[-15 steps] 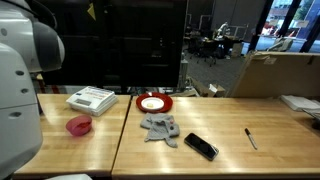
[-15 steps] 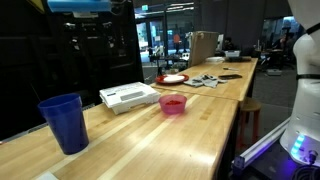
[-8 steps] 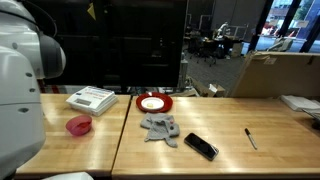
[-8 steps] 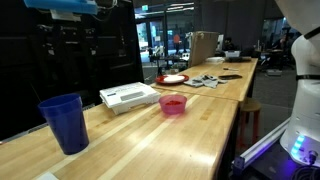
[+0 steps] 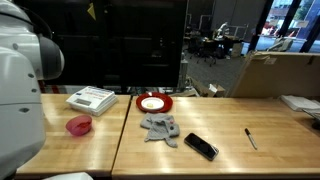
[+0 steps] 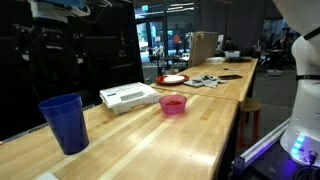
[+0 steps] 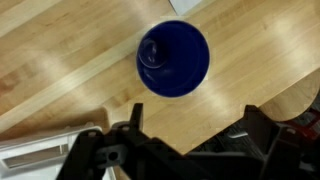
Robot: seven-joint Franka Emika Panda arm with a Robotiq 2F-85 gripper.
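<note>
My gripper (image 7: 194,106) is open and empty, its two dark fingers spread wide. It hangs high above the wooden table (image 6: 190,135) near the blue plastic cup (image 6: 63,122). In the wrist view the cup (image 7: 172,57) stands upright and empty, seen from straight above, just beyond the fingertips. In an exterior view the gripper (image 6: 52,42) shows at the top left, well above the cup and touching nothing. A white flat box (image 6: 128,96) lies beside the cup; its corner shows in the wrist view (image 7: 40,155).
A pink bowl (image 5: 79,125), a red plate (image 5: 154,102) with a white centre, a grey cloth (image 5: 160,127), a black phone (image 5: 200,146) and a pen (image 5: 251,138) lie along the table. A cardboard box (image 5: 275,72) stands behind. The table's corner edge (image 7: 300,95) is near the cup.
The gripper has moved leftward in the exterior view, coming to hang over the blue cup. Nothing on the table has moved.
</note>
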